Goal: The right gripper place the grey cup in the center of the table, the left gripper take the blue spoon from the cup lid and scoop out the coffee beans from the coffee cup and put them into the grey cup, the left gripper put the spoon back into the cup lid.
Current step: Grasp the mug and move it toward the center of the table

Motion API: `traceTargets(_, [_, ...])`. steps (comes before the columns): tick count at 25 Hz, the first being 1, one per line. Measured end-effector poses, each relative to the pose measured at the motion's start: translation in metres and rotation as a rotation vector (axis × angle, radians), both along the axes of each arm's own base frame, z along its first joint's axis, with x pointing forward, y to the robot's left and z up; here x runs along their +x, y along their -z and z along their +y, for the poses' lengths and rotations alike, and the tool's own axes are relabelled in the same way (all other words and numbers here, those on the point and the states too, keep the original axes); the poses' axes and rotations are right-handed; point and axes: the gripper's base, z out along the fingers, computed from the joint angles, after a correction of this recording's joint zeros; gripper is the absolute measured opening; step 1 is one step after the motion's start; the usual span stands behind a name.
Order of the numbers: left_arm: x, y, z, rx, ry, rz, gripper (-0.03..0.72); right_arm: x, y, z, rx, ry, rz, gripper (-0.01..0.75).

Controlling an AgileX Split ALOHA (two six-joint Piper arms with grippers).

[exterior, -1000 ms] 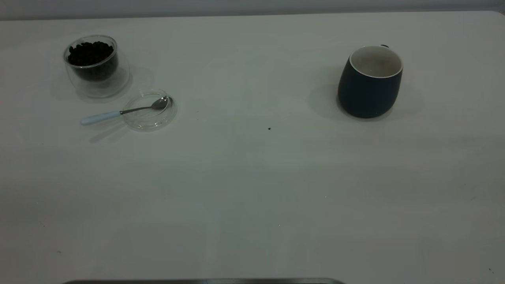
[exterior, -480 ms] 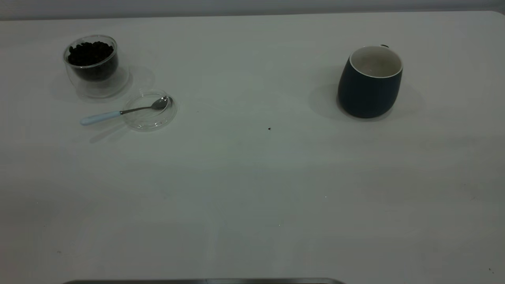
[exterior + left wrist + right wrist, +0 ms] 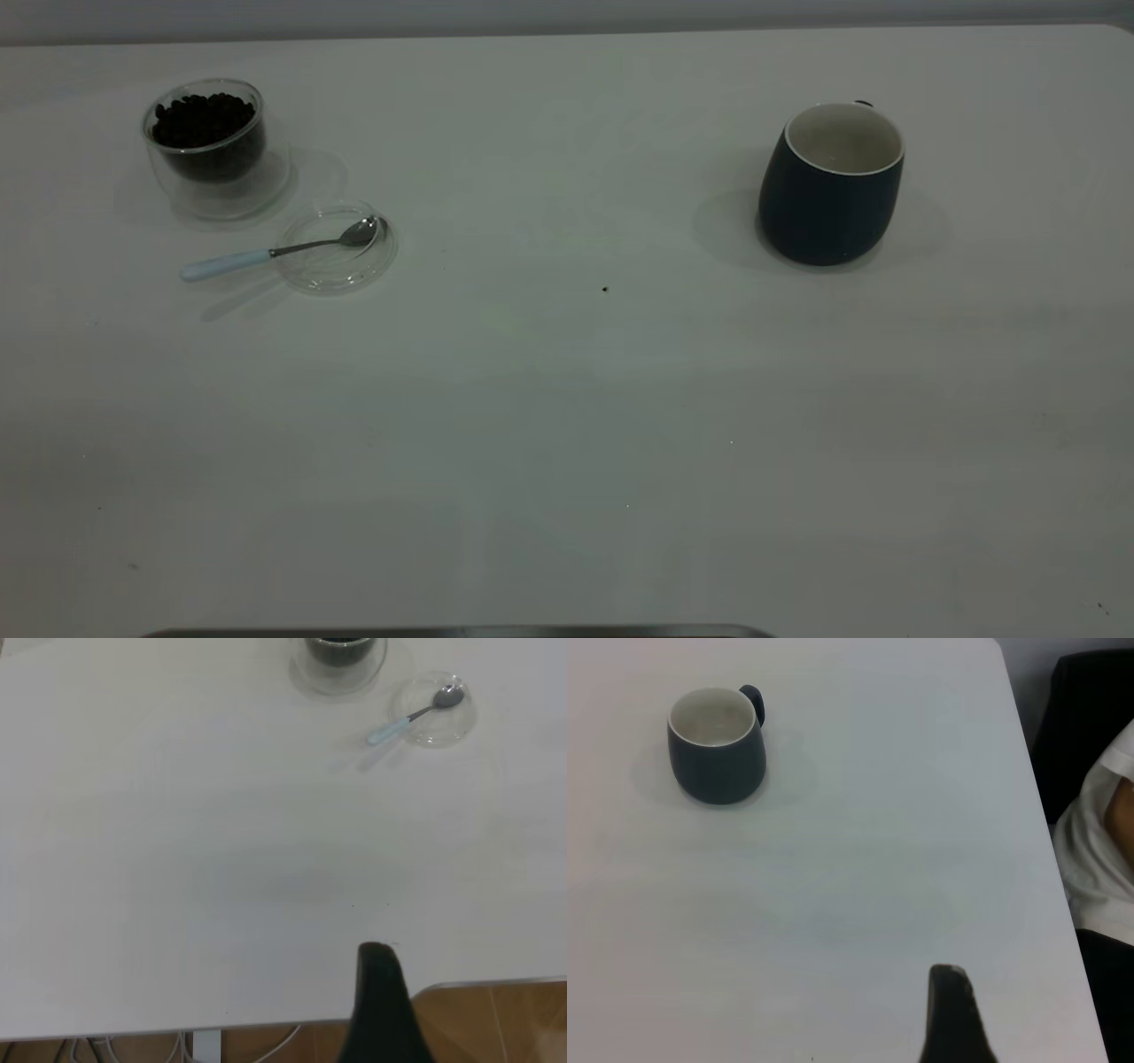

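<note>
The grey cup (image 3: 831,182) stands upright and empty at the right of the table (image 3: 567,399); it also shows in the right wrist view (image 3: 716,744), handle on its far side. The coffee cup (image 3: 205,142), holding coffee beans (image 3: 204,118), stands at the far left. The blue spoon (image 3: 266,252) lies with its bowl on the cup lid (image 3: 337,248) just in front of the coffee cup, its handle sticking out to the left. The left gripper (image 3: 376,950) hangs open over the table's near edge, far from the spoon (image 3: 416,713). The right gripper (image 3: 948,971) is partly open, far from the grey cup.
A tiny dark speck (image 3: 605,288) lies near the table's middle. A person in white (image 3: 1099,842) sits beyond the table's right edge. Neither arm shows in the exterior view. Cables (image 3: 177,1050) hang below the near edge.
</note>
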Motion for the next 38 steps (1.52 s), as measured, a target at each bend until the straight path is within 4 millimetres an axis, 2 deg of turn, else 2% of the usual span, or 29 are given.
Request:
traceTargets(16, [0.000, 0.000, 0.000, 0.000, 0.000, 0.000, 0.592, 0.000, -0.001, 0.005, 0.037, -0.042, -0.006, 0.459])
traceTargets(19, [0.000, 0.000, 0.000, 0.000, 0.000, 0.000, 0.592, 0.002, -0.010, 0.004, -0.023, -0.070, -0.032, 0.459])
traceTargets(21, [0.000, 0.000, 0.000, 0.000, 0.000, 0.000, 0.592, 0.012, -0.024, 0.003, -0.072, -0.094, -0.048, 0.459])
traceTargets(24, [0.000, 0.000, 0.000, -0.001, -0.001, 0.000, 0.592, 0.046, -0.036, 0.000, -0.143, -0.139, 0.012, 0.459])
traceTargets(28, [0.000, 0.000, 0.000, -0.001, -0.001, 0.000, 0.592, 0.109, -0.033, -0.007, -0.334, -0.277, 0.144, 0.459])
traceTargets(34, [0.000, 0.000, 0.000, -0.001, -0.001, 0.000, 0.592, 0.201, 0.002, -0.014, -0.543, -0.512, 0.279, 0.459])
traceTargets(38, [0.000, 0.000, 0.000, -0.001, -0.001, 0.000, 0.592, 0.256, 0.042, -0.018, -0.601, -0.652, 0.392, 0.459])
